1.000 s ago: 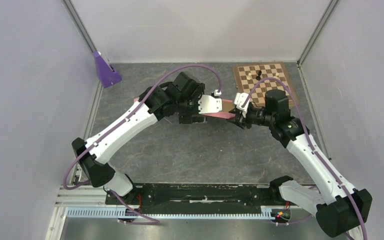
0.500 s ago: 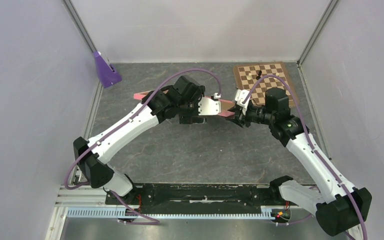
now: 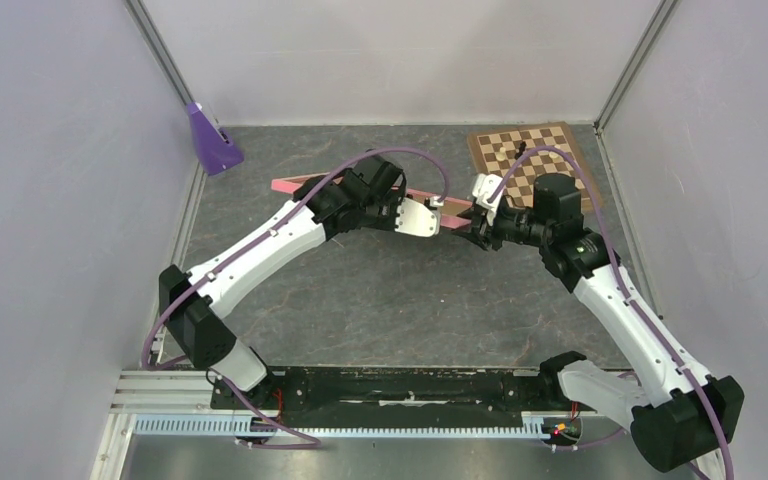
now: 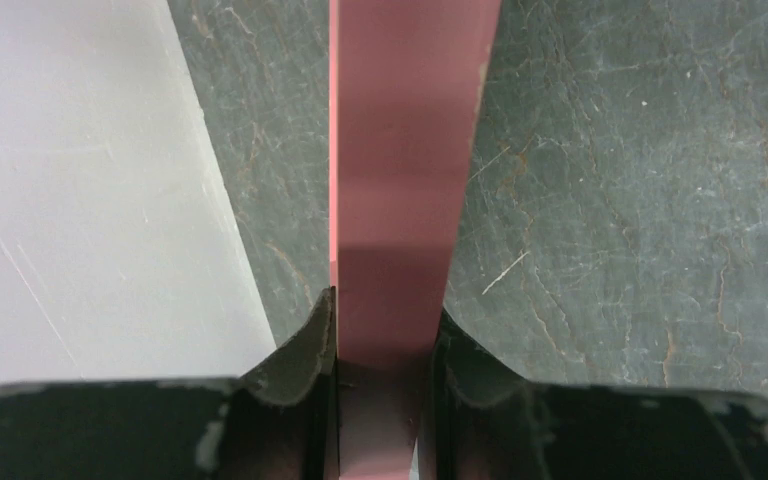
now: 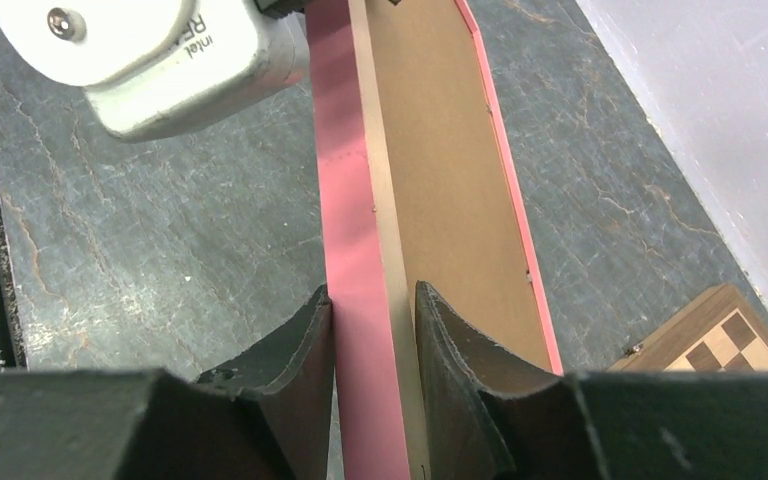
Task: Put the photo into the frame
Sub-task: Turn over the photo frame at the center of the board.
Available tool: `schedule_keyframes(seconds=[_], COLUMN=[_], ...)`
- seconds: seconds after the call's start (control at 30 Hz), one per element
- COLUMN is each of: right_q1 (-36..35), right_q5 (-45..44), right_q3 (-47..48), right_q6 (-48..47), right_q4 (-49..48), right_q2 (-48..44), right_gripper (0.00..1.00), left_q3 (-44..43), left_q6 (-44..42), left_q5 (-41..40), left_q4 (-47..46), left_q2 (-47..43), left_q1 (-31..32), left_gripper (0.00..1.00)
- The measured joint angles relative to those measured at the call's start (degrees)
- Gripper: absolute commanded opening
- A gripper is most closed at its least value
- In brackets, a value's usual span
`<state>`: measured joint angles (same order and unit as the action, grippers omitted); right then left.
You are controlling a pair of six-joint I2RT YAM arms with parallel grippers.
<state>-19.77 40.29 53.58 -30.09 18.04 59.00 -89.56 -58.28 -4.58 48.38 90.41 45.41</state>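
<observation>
Pink frame (image 4: pixel 405 150), on edge, is clamped by left hand (image 4: pixel 380 320) and right hand (image 5: pixel 372 300).

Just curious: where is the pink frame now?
In the top view, the frame is mid-table, gripped by the left gripper and right gripper, left of the chessboard.

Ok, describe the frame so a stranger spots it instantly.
On the grey table, look just left of the chessboard, where the arms meet. The frame is the long thin brown-backed panel pinched by the left gripper and right gripper. Nothing else there is pink.
</observation>
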Motion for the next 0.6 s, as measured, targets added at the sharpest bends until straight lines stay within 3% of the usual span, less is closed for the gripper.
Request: schedule_keyframes(seconds=[0.07,0.27,0.3,0.43,0.6], right_q1=[0.0,-0.7,-0.8,-1.8,-3.7], right_q5=[0.0,-1.0,-1.5,-3.2,-5.2], right_q3=[0.4,2.4,3.0,6.1,10.8], right_q6=[-0.1,1.3,1.9,2.4,2.1], right_q4=[0.5,2.1,2.1,2.2,2.9], right_q2=[0.1,0.6,0.6,1.0,3.0], right_gripper=[0.13,0.67,0.72,0.79,0.81], left_q3=[-0.1,-1.6,-1.8,-3.0,-4.7], left_q6=[-2.8,-2.7,-2.4,-1.3,0.4], left_q5=[-0.5,-0.7,-1.1,-2.6,-4.8], left_q4=[0.9,2.7,3.0,6.1,10.4], left_q2=[0.0,0.0,0.0,-0.2,-0.6], left_q1=[0.5,0.5,0.5,1.3,3.9], left_gripper=[0.02,0.02,0.02,0.02,0.02])
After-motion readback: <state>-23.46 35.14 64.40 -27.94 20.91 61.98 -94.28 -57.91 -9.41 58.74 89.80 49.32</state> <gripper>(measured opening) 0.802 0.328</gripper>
